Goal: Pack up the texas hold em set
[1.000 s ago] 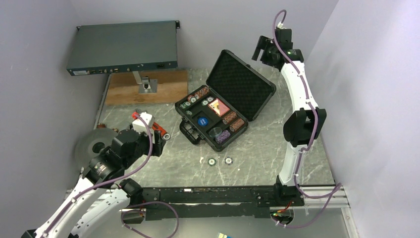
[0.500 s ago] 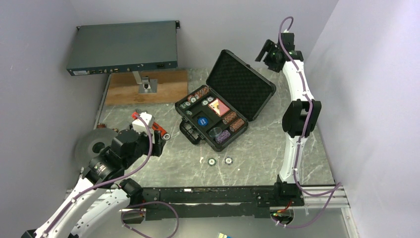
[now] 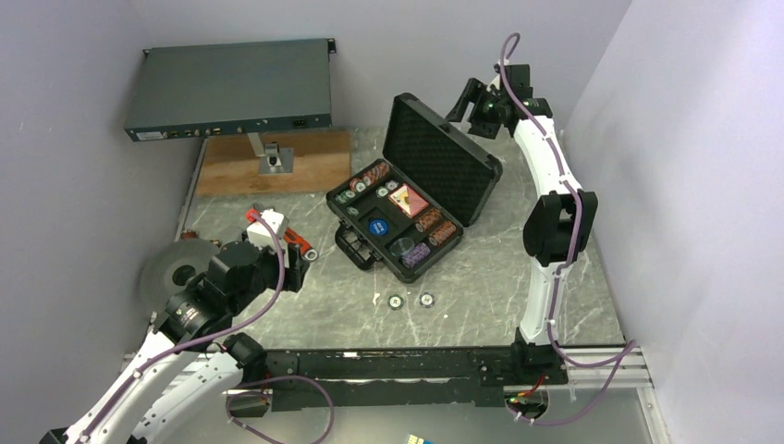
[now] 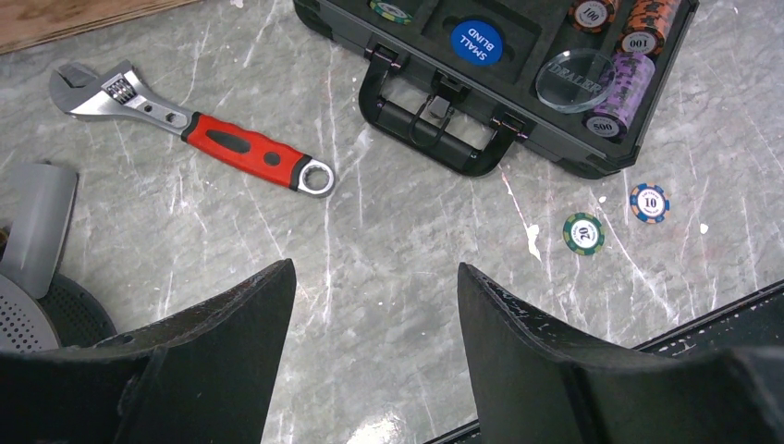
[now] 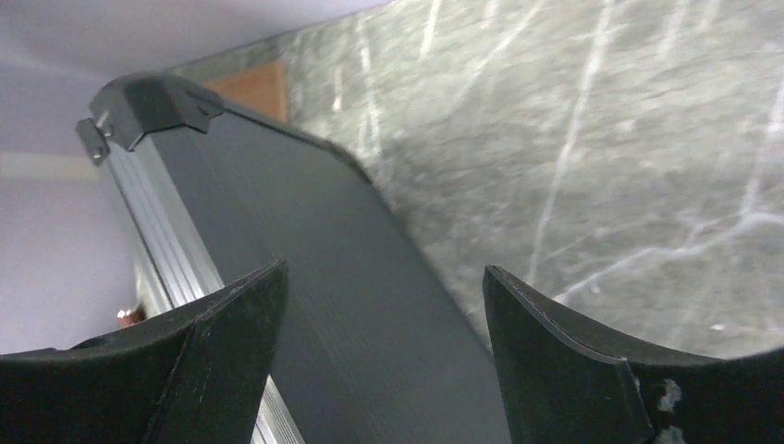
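Right gripper, jaws wide, sits just behind the raised foam-lined lid of the black textured hard case at one o'clock, likely to push it shut; left gripper hovers part open.

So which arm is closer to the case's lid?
Right. The right gripper is at the lid's top edge, on its outer side; the left gripper hangs near the wrench, well left of the case.
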